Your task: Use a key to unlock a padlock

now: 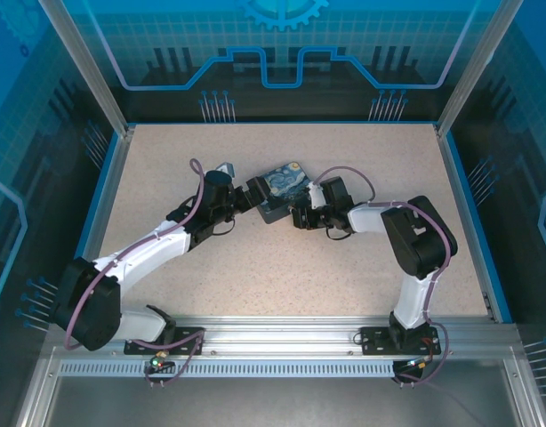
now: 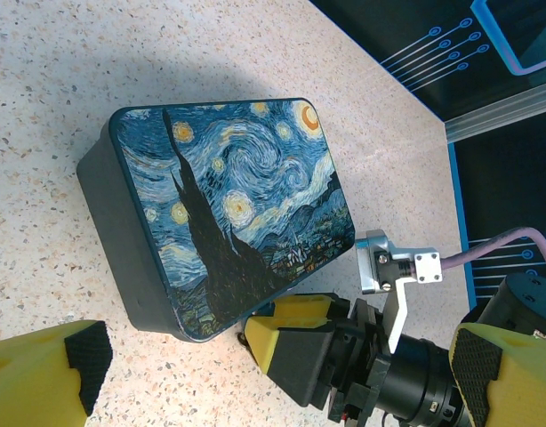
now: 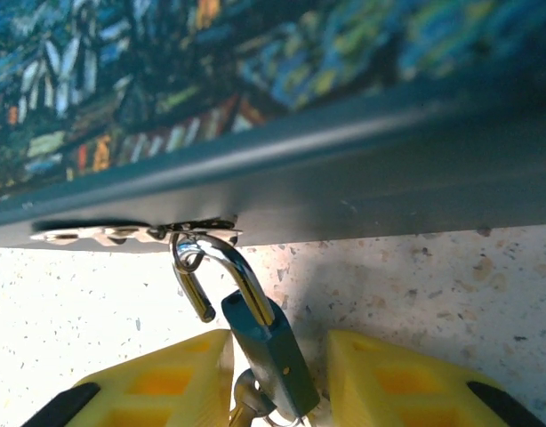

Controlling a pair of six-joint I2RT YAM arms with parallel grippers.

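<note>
Our right claw (image 3: 277,382) is down low at a side wall of the tin box (image 2: 228,209). The padlock (image 3: 271,351) sits right between its two yellow fingers (image 3: 157,387). We see a finger close on each side of the little blue-grey lock. From this near view we cannot tell if they are pinching it or just standing beside it.

The padlock hangs by its thin silver shackle (image 3: 227,267) from a small metal latch (image 3: 122,234) on the wall of the tin. One end of the shackle goes into the lock. The other end is out and free, hooked through the latch. The lock leans a bit to one side.

Our left claw (image 1: 254,189) is wide open and holds nothing. From above we see it just beside the left end of the tin. The right claw is at the other side, so the tin is between the two. The tin lies flat on the speckled table (image 1: 344,285), near the middle, with its blue and yellow swirly picture facing up.
</note>
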